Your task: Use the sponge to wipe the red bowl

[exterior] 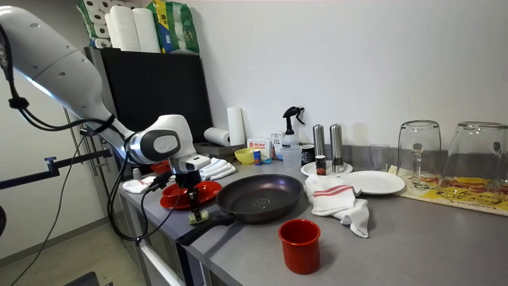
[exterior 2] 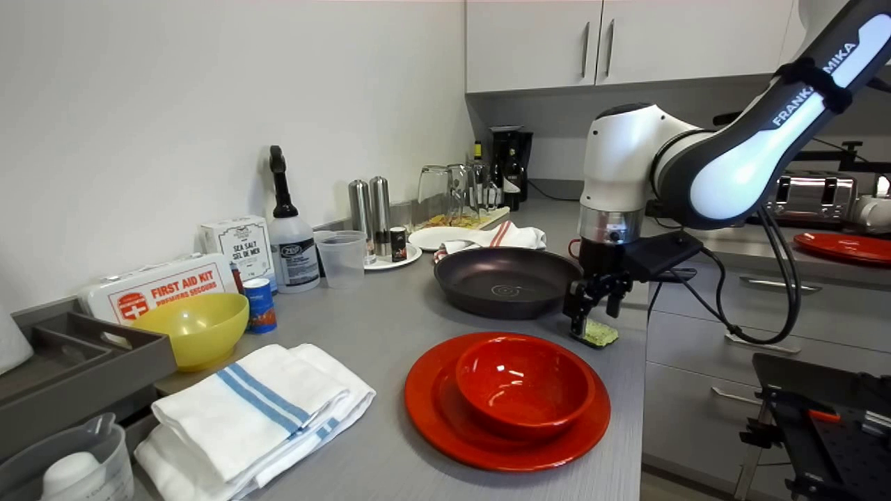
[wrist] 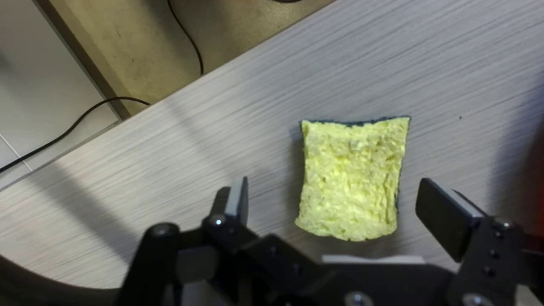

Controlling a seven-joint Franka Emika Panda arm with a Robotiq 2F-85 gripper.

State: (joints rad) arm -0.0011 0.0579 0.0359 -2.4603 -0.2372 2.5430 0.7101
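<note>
Gripper (wrist: pixel 335 197) stands spread wide about the sponge (wrist: pixel 352 182), which lies on the counter (wrist: pixel 459 85); only the wrist view shows it clear of both fingers (wrist: pixel 444 216). In both exterior views the red bowl (exterior 2: pixel 525 386) sits on a red plate (exterior 2: pixel 426 410) near the frying pan (exterior 2: pixel 480 278).

The yellow sponge (wrist: pixel 352 178) lies dark-side down near the glossy red bowl (exterior 2: pixel 525 386), upright on a plate (exterior 2: pixel 423 396).

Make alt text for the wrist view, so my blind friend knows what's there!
A yellow sponge with a dark underside lies on a grey, streaky counter, seen between the open jaws of a black end effector, with a gap on each side. Past the counter's edge are brownish floor and thin black cable.
</note>
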